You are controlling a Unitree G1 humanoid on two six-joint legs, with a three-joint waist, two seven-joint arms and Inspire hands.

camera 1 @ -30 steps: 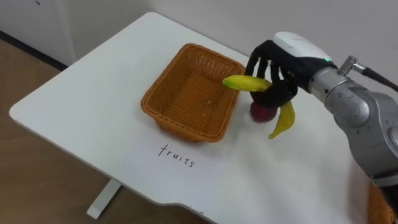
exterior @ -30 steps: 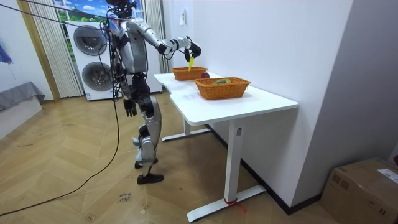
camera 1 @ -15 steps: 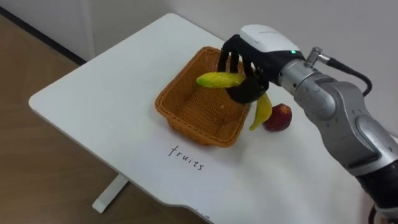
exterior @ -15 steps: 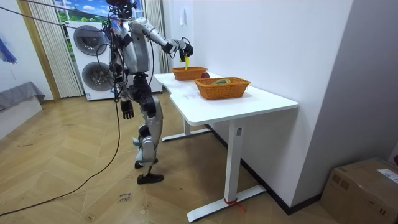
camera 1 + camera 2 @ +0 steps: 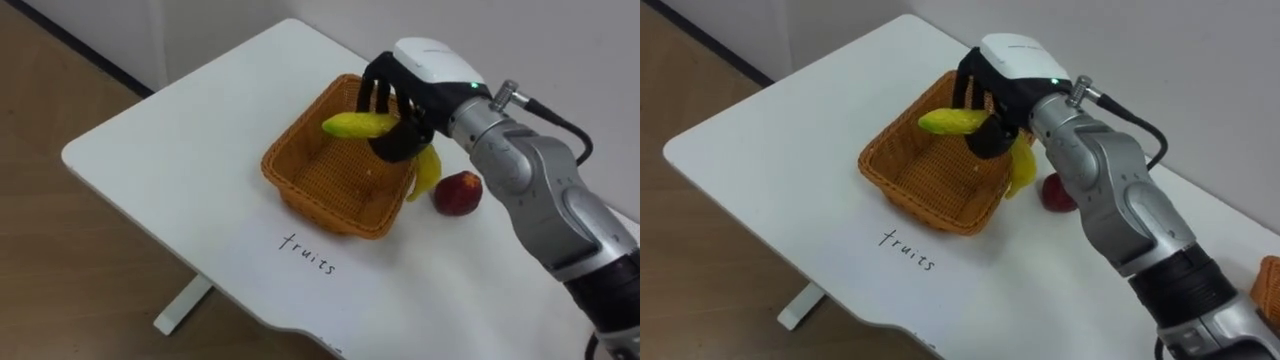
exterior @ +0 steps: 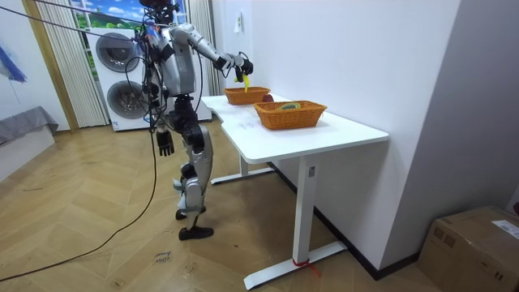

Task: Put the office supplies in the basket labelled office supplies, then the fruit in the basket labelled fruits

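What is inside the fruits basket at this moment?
Nothing rests on the basket's visible woven floor. The right hand holds the banana over its far right corner, covering that part, so I cannot tell what lies there.

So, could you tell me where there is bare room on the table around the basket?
Bare table lies left of the basket and in front of it. The basket looks empty too. Crowded on its right: apple, and right hand holding banana.

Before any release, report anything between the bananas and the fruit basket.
Nothing visible does. The right robot hand holds the yellow curved bananas over the orange wicker basket; the round red apple lies outside, beside it.
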